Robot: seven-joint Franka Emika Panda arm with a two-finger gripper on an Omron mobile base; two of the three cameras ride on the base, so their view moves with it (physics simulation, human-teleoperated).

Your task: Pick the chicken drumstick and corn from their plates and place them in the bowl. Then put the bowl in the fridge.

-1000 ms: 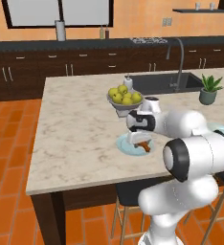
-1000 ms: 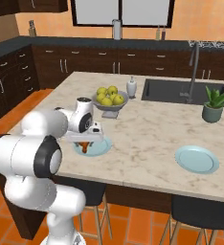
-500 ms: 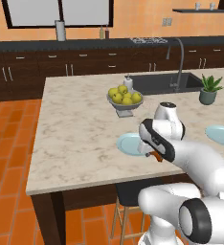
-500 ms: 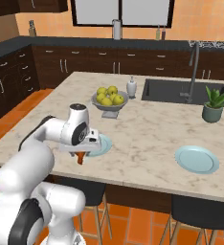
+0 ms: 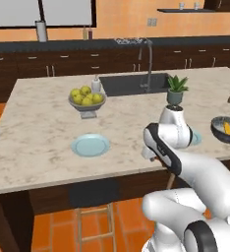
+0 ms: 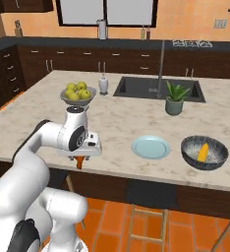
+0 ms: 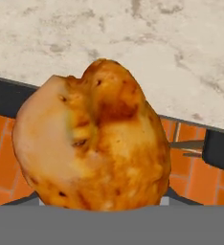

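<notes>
**Drumstick in the claw, bowl waiting off to the side**

Left base view: the white arm bends low over the near edge of the stone island counter (image 5: pixel 43 133). One pale blue plate (image 5: pixel 90 145) lies bare near the front edge, in front of a footed fruit bowl (image 5: pixel 87 101) of apples. The dark bowl (image 5: pixel 226 130) sits at the right edge of the picture with the yellow corn (image 5: pixel 228 128) inside it. A second plate is mostly hidden behind the arm.

Right base view: the claw (image 6: pixel 79 158) hangs at the front edge of the counter, and the chicken drumstick (image 6: pixel 79 162) shows as an orange stub beneath it. The second plate (image 6: pixel 150 147) lies between the claw and the bowl, which is well apart to the right.

Hand view: the drumstick's thick meaty end sits close to the lens, with the counter edge and orange floor tiles behind it. The claw is closed on it, part-way wide, though the fingertips themselves are hidden.

To do this step well, I judge the arm should carry the meat over the counter, clear the bowl's rim, and release only when centred beside the corn.
</notes>
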